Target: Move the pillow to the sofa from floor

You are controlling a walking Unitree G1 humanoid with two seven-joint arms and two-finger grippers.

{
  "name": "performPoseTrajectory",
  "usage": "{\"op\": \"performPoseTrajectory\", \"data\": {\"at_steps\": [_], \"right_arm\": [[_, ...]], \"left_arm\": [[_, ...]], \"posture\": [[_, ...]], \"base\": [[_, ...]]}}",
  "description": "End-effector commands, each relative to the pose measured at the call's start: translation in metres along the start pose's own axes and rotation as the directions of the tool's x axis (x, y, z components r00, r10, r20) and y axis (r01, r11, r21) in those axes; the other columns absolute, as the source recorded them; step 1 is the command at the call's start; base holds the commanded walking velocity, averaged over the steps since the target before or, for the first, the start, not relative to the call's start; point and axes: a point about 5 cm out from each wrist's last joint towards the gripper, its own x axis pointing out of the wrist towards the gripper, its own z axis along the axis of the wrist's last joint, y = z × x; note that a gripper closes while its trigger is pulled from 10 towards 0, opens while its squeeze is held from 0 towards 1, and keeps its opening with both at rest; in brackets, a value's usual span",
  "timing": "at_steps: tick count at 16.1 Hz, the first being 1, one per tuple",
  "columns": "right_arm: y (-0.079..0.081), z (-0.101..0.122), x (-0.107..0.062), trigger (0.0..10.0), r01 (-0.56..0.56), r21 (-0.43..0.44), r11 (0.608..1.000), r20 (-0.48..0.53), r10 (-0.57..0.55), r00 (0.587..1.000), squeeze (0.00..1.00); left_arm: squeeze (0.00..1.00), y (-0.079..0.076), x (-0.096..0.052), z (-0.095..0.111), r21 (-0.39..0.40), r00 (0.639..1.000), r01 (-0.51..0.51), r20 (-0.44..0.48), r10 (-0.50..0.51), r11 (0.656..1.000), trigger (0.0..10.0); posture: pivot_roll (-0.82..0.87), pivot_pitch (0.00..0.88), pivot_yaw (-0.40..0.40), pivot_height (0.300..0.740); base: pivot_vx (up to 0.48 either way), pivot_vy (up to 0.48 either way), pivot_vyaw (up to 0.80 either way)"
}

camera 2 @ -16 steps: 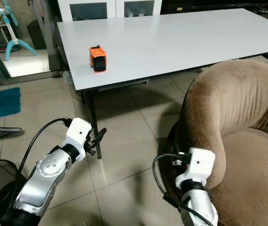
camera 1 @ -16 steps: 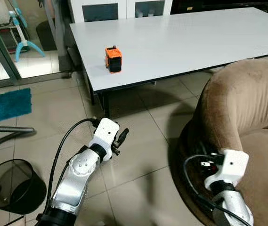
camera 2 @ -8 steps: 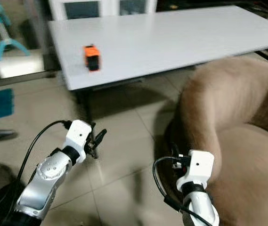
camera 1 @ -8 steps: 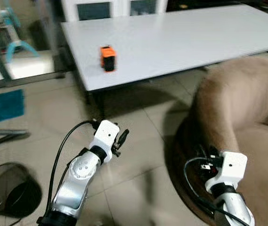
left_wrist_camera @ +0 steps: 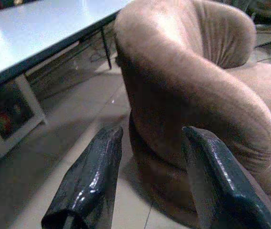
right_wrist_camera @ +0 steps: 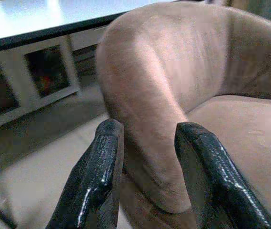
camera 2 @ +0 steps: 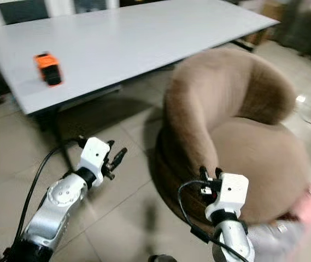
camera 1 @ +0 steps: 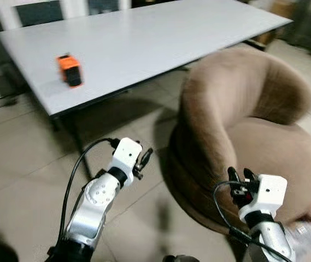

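Arms both raised forward over the tiled floor (camera 1: 24, 180) — left gripper (camera 1: 142, 161) spread and empty, right gripper (camera 1: 240, 176) likewise spread, beside the brown sofa (camera 1: 237, 120).

The round brown sofa (camera 1: 242, 125) looks like soft matte velvety cloth, the white table (camera 1: 139, 38) top is smooth with a slight sheen, the floor tiles (camera 1: 18, 169) are glossy, and the gripper fingers (left_wrist_camera: 90, 181) are shiny black plastic.

A home living room is suggested by the round brown sofa (camera 1: 242, 125), tiled floor (camera 1: 18, 164) and long white surface (camera 1: 139, 38).
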Motion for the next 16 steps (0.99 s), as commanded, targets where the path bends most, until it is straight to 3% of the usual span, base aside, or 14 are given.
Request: {"op": "performPoseTrajectory", "data": {"at_steps": [1,2,3,6,16], "right_arm": [[-0.0063,0.0017,-0.0004,10.0,0.032,-0.008,0.999,0.000,-0.032,0.999,0.00],[-0.0065,0.0012,-0.0006,10.0,0.031,-0.009,0.999,-0.003,-0.031,1.000,0.00],[-0.0089,0.0015,-0.0009,10.0,0.048,-0.070,0.996,0.004,-0.047,0.999,0.00],[-0.0100,0.0030,0.0020,10.0,0.054,-0.037,0.998,0.004,-0.054,0.999,0.00],[-0.0149,0.0005,-0.0019,10.0,0.095,-0.079,0.992,-0.015,-0.096,0.995,0.00]], "left_arm": [[0.00,0.0003,0.0022,0.0010,0.000,1.000,-0.002,0.004,0.002,1.000,10.0],[0.00,0.0001,0.0024,0.0008,-0.003,1.000,0.001,0.002,-0.001,1.000,10.0],[0.00,0.0007,0.0021,0.0000,-0.007,1.000,-0.007,-0.001,0.007,1.000,10.0],[0.00,0.0028,0.0005,-0.0032,-0.006,0.999,-0.031,-0.007,0.031,1.000,10.0],[0.00,-0.0034,0.0020,-0.0016,-0.034,1.000,0.007,0.012,-0.007,0.999,10.0]], "posture": [[-0.04,0.016,-0.051,0.740],[-0.04,0.016,-0.051,0.740],[-0.04,0.014,-0.055,0.740],[-0.04,0.013,-0.063,0.740],[-0.06,0.019,-0.049,0.740]], "base": [[0.000,0.000,-0.77],[0.000,0.000,-0.77],[0.000,0.000,-0.77],[0.000,0.000,-0.78],[0.000,0.000,-0.75]]}}
